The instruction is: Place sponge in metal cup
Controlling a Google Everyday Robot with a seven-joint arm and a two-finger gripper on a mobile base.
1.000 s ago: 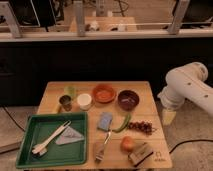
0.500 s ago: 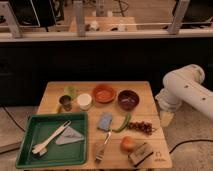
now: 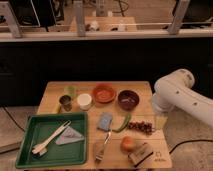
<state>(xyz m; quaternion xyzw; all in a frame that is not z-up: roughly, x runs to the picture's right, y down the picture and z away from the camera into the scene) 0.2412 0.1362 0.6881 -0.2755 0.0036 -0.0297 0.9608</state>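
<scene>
The sponge (image 3: 105, 120), a small blue-grey block, lies flat near the middle of the wooden table (image 3: 55, 90). The metal cup (image 3: 65, 102), small and dark, stands upright at the back left, next to a white round cup (image 3: 84, 101) and a light-green cup (image 3: 70, 91). My gripper (image 3: 160, 120) hangs from the white arm (image 3: 177, 92) at the table's right edge. It is well to the right of the sponge, beside the dark red grapes, and holds nothing that I can see.
An orange bowl (image 3: 104, 93) and a dark bowl (image 3: 128, 99) stand at the back. A green tray (image 3: 30, 155) at front left holds a grey cloth (image 3: 69, 136) and white utensils (image 3: 50, 139). A fork (image 3: 104, 146), green pepper (image 3: 122, 123), grapes (image 3: 142, 126), orange fruit (image 3: 127, 144) and brush block (image 3: 140, 152) lie near the sponge.
The arm and gripper have drifted slightly left and down, toward the table's right edge. The objects on the table have not moved.
</scene>
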